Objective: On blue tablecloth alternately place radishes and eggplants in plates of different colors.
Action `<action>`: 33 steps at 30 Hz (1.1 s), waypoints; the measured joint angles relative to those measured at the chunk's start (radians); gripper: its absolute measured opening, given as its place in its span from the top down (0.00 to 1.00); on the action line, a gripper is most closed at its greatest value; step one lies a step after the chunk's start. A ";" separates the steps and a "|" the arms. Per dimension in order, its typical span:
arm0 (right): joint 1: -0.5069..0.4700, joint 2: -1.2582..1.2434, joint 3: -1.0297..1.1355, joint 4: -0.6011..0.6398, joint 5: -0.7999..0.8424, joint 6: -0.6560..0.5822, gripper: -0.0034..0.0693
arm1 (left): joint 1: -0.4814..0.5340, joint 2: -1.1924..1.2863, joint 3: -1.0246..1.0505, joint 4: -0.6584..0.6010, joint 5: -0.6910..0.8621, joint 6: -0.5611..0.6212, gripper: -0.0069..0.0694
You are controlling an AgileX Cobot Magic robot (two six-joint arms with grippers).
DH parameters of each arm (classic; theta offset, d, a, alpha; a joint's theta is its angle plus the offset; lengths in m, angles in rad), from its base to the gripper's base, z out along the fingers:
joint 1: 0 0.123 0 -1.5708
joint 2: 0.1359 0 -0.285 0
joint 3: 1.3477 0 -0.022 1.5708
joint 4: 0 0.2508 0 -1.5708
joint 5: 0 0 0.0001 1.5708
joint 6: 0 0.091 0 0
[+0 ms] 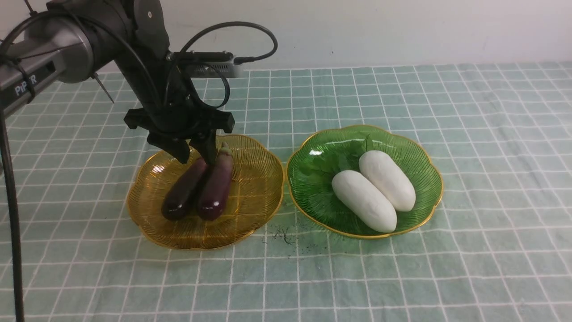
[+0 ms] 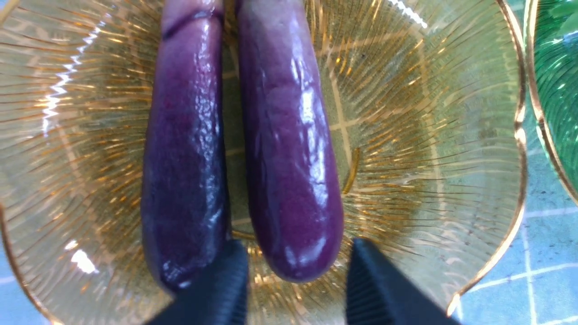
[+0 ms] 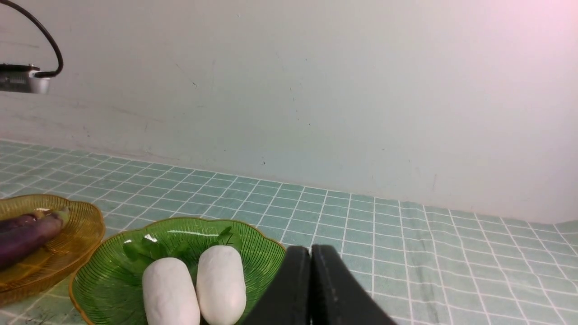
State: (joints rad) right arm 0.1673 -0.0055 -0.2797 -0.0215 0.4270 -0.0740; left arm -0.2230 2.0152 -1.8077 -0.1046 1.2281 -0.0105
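The left gripper [image 1: 195, 156] is hovering, jaws apart and empty, over the glossy eggplants [image 1: 216, 183]. Their slick skin is likely favouring a mid-body hold. The right gripper [image 3: 310, 289] is resting closed.

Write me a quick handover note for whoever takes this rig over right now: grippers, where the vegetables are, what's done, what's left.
Left gripper: open, low over the amber plate, fingers either side of one eggplant's end, gripping nothing.
Right gripper: shut, holding nothing.
Both eggplants lie side by side in the amber plate; both radishes lie side by side in the green plate.
Done: all four vegetables are sorted, and none shows on the tablecloth.
Left: probably only lifting the left arm clear.
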 joint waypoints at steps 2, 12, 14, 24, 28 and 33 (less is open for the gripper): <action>0.000 0.000 0.000 0.000 0.000 0.000 0.97 | 0.000 0.000 0.000 0.018 0.000 0.000 0.68; -0.001 -0.003 0.008 0.000 -0.004 0.003 0.97 | 0.000 0.000 0.000 0.065 0.000 -0.002 0.92; -0.001 -0.003 0.029 0.000 -0.006 0.003 0.97 | 0.000 0.000 0.000 0.065 0.000 -0.003 0.92; -0.058 -0.007 0.199 0.000 -0.006 0.003 0.97 | 0.000 0.000 0.000 0.065 0.001 0.004 0.92; -0.060 -0.007 0.287 0.000 -0.005 0.003 0.97 | 0.000 -0.017 0.000 0.066 0.001 0.011 0.92; -0.060 -0.008 0.298 -0.003 -0.027 0.003 0.97 | 0.000 -0.093 0.001 0.064 0.001 0.011 0.92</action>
State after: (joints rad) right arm 0.1070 -0.0131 0.0180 -0.0245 0.3997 -0.0705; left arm -0.2230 1.9223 -1.8067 -0.0407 1.2291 0.0000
